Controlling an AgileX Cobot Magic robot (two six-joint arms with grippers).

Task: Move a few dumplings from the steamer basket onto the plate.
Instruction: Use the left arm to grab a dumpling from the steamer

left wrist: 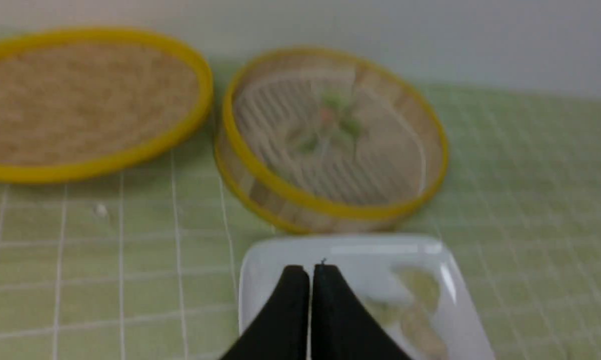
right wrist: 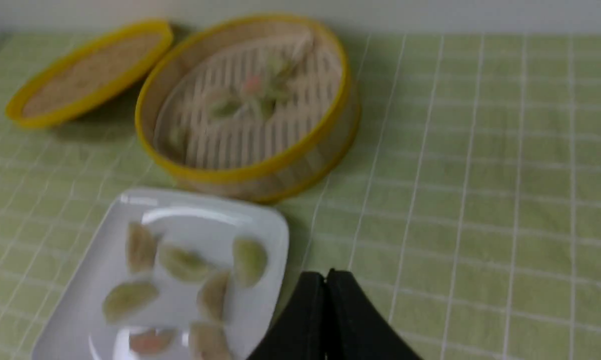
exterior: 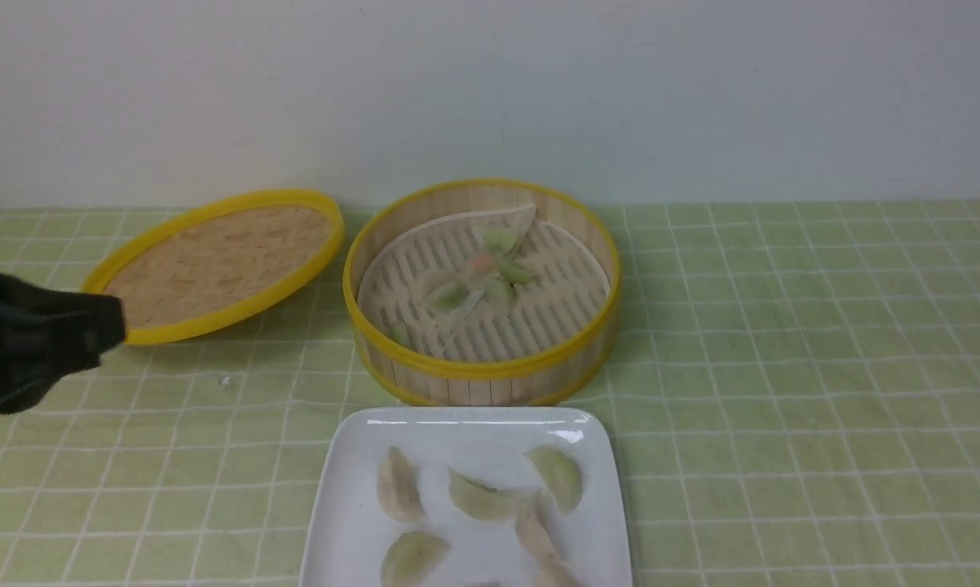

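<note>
Item: dumplings (exterior: 480,497). We count about six on the plate (exterior: 339,489), which sits just robot-side of the steamer basket (exterior: 482,383). Their long axes are mixed, most running roughly front to back. More lie bunched mid-floor in the basket, tips fanning outward. Left gripper (left wrist: 310,272) and right gripper (right wrist: 325,277): fingers pressed together, empty. We judge the transfer largely done. A further pick needs the fingers spread across a dumpling's short axis.

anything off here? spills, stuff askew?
Only minor things. The slotted floor of the steamer basket looks tilted, with its far edge riding up the wall. A small white speck lies on the cloth in front of the lid. The dumplings on the plate look intact.
</note>
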